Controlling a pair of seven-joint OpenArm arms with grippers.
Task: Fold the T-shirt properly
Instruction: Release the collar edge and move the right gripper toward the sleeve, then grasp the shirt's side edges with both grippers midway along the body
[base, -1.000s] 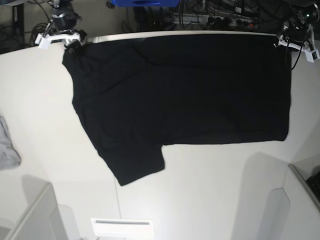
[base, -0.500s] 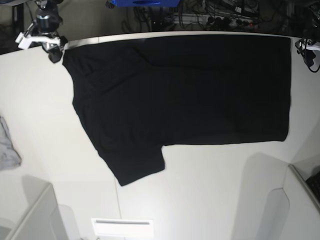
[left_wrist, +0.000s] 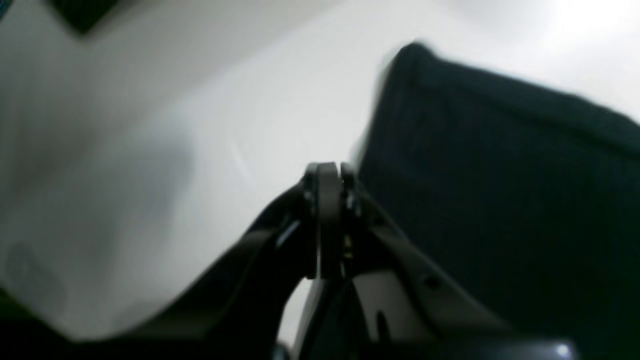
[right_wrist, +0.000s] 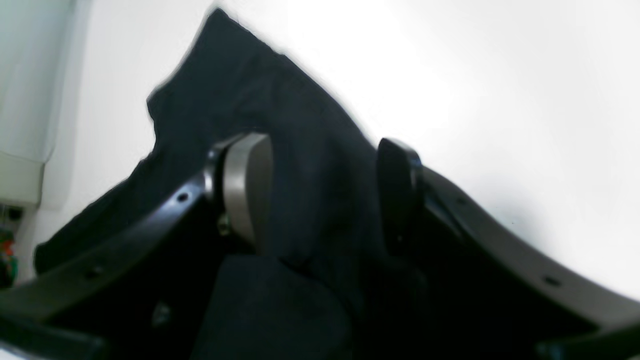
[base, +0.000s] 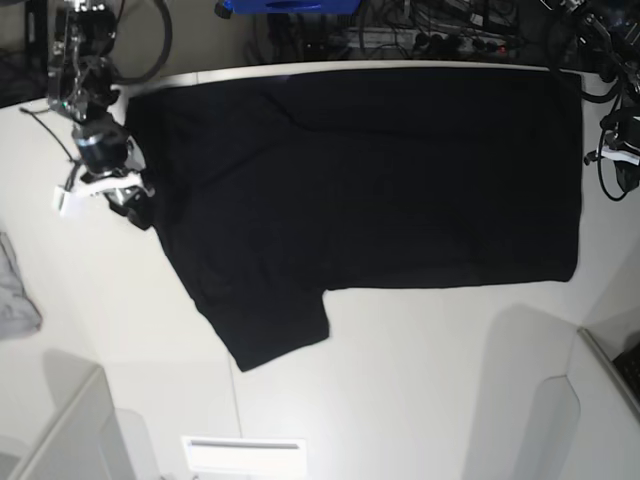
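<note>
White tabletop (base: 420, 380) carries the large black cloth T-shirt (base: 380, 180), lying flat, one sleeve toward the camera, ready for folding. Right tool (right_wrist: 320, 195) gapes over its edge, holding nothing. Left tool (left_wrist: 327, 220), pinched closed and empty, sits beside the hem.

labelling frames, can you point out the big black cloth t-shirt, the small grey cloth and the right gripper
large black cloth T-shirt (base: 400, 180): base view, middle of the body panel.
small grey cloth (base: 14, 295): base view, crumpled part at the table's left edge.
right gripper (right_wrist: 320, 195): right wrist view, gap midway between its open fingertips, above the shirt.
</note>
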